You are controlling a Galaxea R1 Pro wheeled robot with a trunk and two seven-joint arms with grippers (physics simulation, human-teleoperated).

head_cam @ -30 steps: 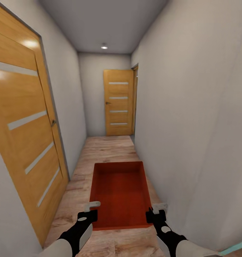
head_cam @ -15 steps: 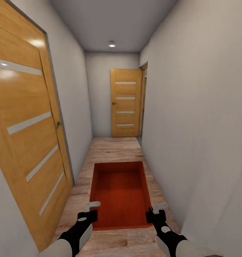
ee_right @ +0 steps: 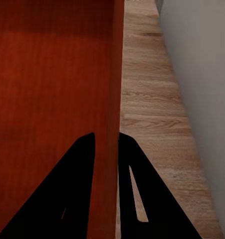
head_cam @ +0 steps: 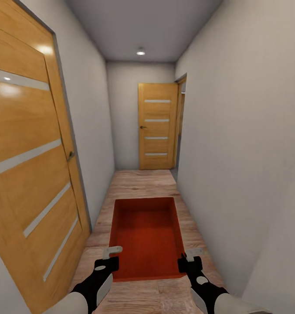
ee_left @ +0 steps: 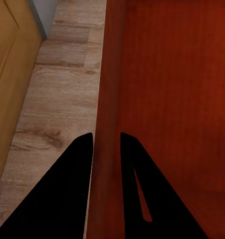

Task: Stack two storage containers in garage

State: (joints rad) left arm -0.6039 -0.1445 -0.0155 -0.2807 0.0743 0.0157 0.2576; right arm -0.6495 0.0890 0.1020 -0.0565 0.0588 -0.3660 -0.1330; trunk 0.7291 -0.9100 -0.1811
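Observation:
An orange-red open-top storage container (head_cam: 146, 235) hangs in front of me over the pale wood-plank hallway floor, held level between both arms. My left gripper (head_cam: 112, 252) is shut on its left wall (ee_left: 108, 119), one finger inside and one outside. On the opposite wall (ee_right: 117, 89) my right gripper (head_cam: 192, 254) is shut in the same way. The bin is empty inside.
I am in a narrow hallway with white-grey walls. A large wooden door (head_cam: 29, 165) stands close at my left. Another wooden door (head_cam: 157, 132) closes the far end, with an open doorway (head_cam: 180, 126) beside it on the right. The right wall (head_cam: 243, 165) is close.
The whole view has shifted: the camera moved forward and turned slightly left, so the far door sits further right. The container and both grippers keep the same place in the picture.

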